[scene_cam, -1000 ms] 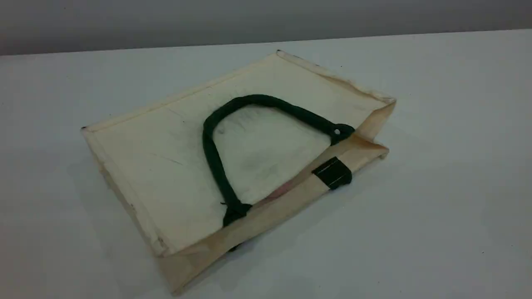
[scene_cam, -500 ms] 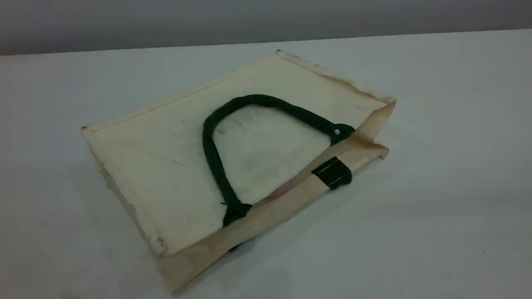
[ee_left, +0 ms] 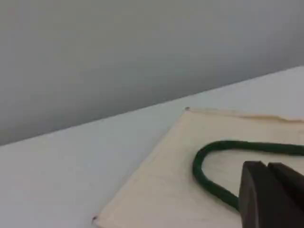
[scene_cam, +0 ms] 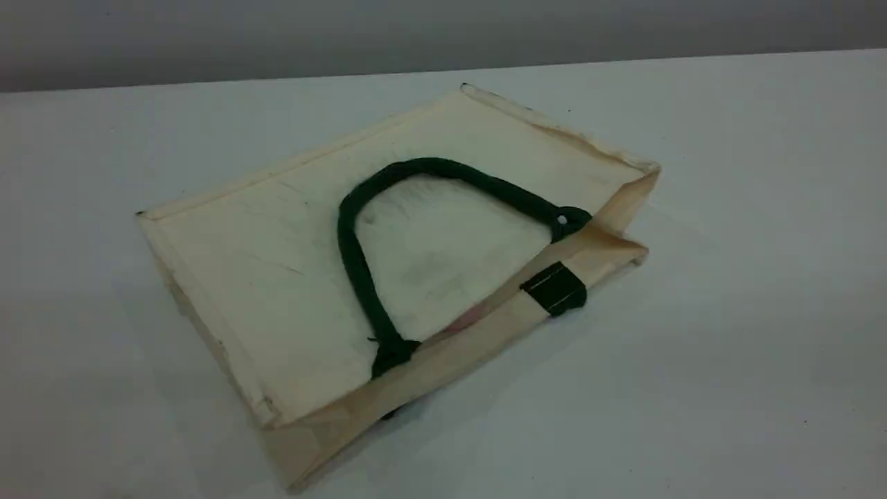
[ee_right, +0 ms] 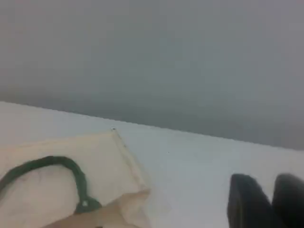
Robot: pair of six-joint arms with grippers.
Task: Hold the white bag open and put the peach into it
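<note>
One white bag (scene_cam: 277, 277): lies flat on its side on the table (scene_cam: 727, 346), about mid-scene, with its mouth toward the near right and its base toward the far left.
One rope handle (scene_cam: 350, 256): dark green, arched flat on the bag's upper face, with both ends fixed at the mouth edge.
One patch (scene_cam: 554, 287): dark green, on the lower lip of the mouth, right of centre.
One peach (scene_cam: 471, 319): only a pink sliver shows, just inside the mouth between the two lips and between the handle's ends; the rest is hidden.
Two grippers: both off the bag, touching nothing.
Left gripper (ee_left: 267, 190): held back from the bag, out of the scene view; fingertips together, no gap showing.
Right gripper (ee_right: 271, 199): over bare table, right of the bag's mouth; fingertips a narrow slit apart, nothing between them.
</note>
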